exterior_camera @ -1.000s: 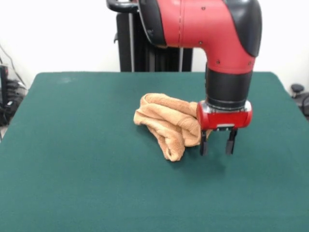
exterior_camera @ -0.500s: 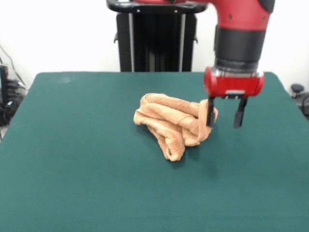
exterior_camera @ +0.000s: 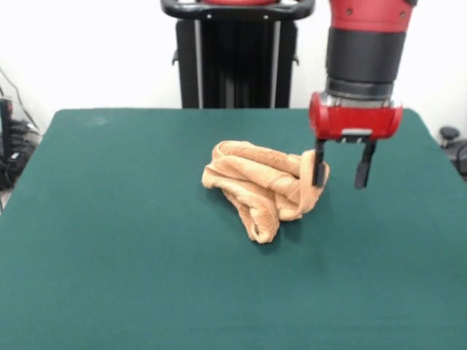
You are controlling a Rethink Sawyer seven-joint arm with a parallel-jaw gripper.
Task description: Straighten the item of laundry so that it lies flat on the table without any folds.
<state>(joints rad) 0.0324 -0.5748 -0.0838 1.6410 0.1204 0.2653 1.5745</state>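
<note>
A black pedestal column [exterior_camera: 237,62] is standing upright at the far side, in front of a plain white wall [exterior_camera: 87,51], with pale vertical strips running down its front and a rounded black bar [exterior_camera: 237,9] crossing its top. Dark equipment and a tangle of cables [exterior_camera: 13,149] are sitting at the left edge, partly cut off. A small dark rounded object [exterior_camera: 452,142] is showing at the right edge, too indistinct to identify.

Red arm [exterior_camera: 365,14], black wrist collar, red tool [exterior_camera: 341,172] housing, two black fingers [exterior_camera: 362,166].
</note>
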